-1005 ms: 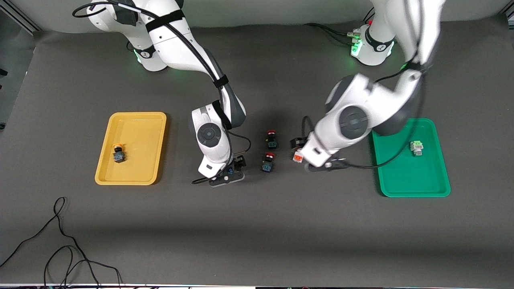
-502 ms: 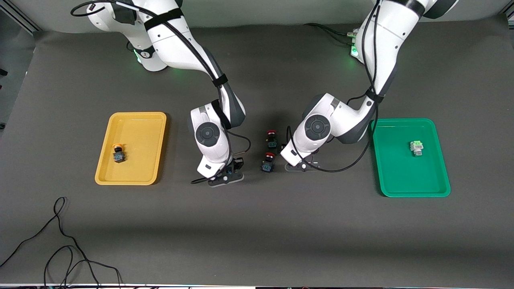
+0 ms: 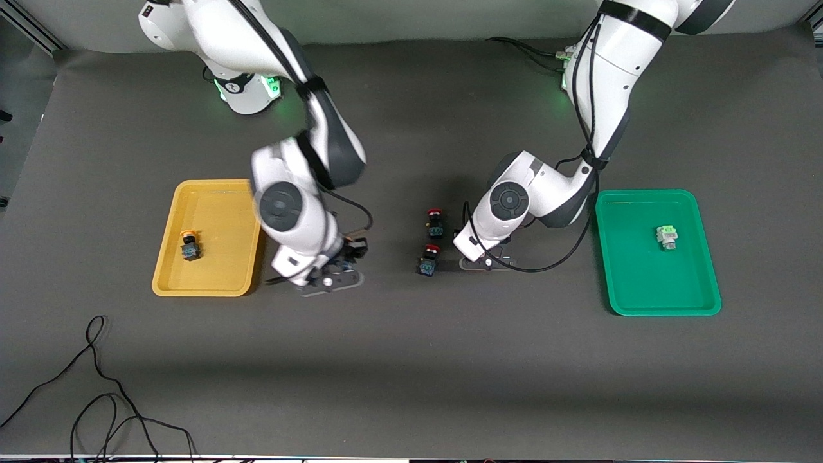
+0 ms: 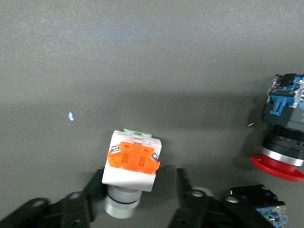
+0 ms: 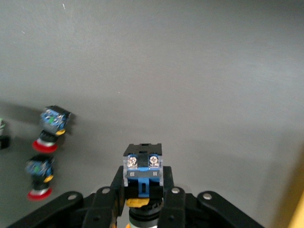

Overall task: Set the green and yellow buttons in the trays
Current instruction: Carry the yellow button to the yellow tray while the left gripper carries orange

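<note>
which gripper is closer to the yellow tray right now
Right. The right gripper, shut on a yellow-capped button, is in the air just beside the yellow tray. The left gripper is down by the red-capped buttons mid-table, around a white-bodied button.

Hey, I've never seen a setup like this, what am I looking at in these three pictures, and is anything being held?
Two white robot arms work at a dark table. One picture looks down from across the table; the other two come from a camera on each arm's wrist. The right arm's jaws, above the table beside the yellow tray, are shut on a yellow-capped button. The left arm's jaws are low at the table's middle, open around a white green-faced button with a gap on one side, so it isn't gripped. Beside it lie two red-capped buttons. Another yellow button lies in the yellow tray, another green button in the green tray.
</note>
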You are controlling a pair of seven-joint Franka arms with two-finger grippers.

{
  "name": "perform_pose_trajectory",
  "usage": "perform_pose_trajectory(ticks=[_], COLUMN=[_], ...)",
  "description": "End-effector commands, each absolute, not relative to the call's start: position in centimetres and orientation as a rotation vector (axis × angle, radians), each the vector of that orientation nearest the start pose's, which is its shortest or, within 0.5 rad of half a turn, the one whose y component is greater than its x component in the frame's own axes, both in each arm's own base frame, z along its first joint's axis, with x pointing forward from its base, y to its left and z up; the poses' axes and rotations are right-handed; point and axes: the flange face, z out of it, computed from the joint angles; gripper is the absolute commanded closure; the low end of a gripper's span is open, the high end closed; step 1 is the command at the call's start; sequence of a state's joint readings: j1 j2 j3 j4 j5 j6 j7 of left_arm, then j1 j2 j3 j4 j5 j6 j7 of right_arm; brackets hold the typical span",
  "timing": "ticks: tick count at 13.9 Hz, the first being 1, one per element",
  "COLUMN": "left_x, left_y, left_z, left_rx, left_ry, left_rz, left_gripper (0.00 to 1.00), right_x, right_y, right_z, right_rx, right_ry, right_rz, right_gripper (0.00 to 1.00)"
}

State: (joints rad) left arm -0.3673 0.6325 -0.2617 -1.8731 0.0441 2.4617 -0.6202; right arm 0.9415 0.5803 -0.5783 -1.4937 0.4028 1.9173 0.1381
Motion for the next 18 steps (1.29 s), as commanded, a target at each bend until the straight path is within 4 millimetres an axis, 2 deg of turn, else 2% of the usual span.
perform_pose_trajectory(ticks=[1, 2, 4, 5, 7, 9, 10, 12, 13, 14, 16, 18], left_x=[51.7, 51.7, 52.3, 52.6, 53.5, 54.5, 54.6, 56.0, 56.8, 57.6, 58.9, 59.6], left_y=[-36.4, -36.2, -36.0, -35.9, -35.1, -33.1, -32.5, -28.0, -24.9, -21.2, -13.7, -7.3], left_z=[18.5, 18.6, 21.0, 23.4, 29.0, 35.1, 37.8, 42.8, 45.0, 46.4, 47.6, 47.0], left_rx=[-3.212, -3.205, -3.177, -3.156, -3.106, -3.047, -3.022, -2.992, -2.995, -3.003, -3.031, -3.054], left_ry=[-0.053, -0.059, -0.057, -0.054, -0.043, -0.062, -0.041, -0.022, 0.027, 0.082, 0.193, 0.279], left_rz=[0.132, 0.143, 0.17, 0.184, 0.234, 0.326, 0.371, 0.461, 0.499, 0.537, 0.586, 0.617], left_gripper=[1.0, 1.0, 1.0, 1.0, 1.0, 1.0, 1.0, 1.0, 1.0, 1.0, 1.0, 1.0], right_x=[61.2, 61.7, 62.7, 62.9, 62.8, 62.0, 61.4, 59.8, 58.8, 57.9, 56.3, 55.3], right_y=[28.7, 26.3, 20.2, 16.6, 10.7, 7.5, 6.0, 3.2, 2.3, 1.6, 0.6, 0.0], right_z=[40.7, 41.3, 42.0, 42.2, 41.9, 39.9, 37.7, 33.1, 31.0, 29.1, 25.8, 23.8], right_rx=[-3.079, -3.094, -3.117, -3.115, -3.121, -3.112, -3.114, -3.122, -3.103, -3.092, -3.092, -3.072], right_ry=[-0.147, -0.121, -0.104, -0.132, -0.176, -0.179, -0.171, -0.173, -0.172, -0.174, -0.157, -0.184], right_rz=[0.156, 0.171, 0.18, 0.185, 0.207, 0.252, 0.253, 0.198, 0.187, 0.172, 0.145, 0.133], right_gripper=[0.92, 0.92, 0.92, 0.92, 0.92, 0.92, 0.92, 0.92, 0.92, 0.92, 0.92, 0.92])
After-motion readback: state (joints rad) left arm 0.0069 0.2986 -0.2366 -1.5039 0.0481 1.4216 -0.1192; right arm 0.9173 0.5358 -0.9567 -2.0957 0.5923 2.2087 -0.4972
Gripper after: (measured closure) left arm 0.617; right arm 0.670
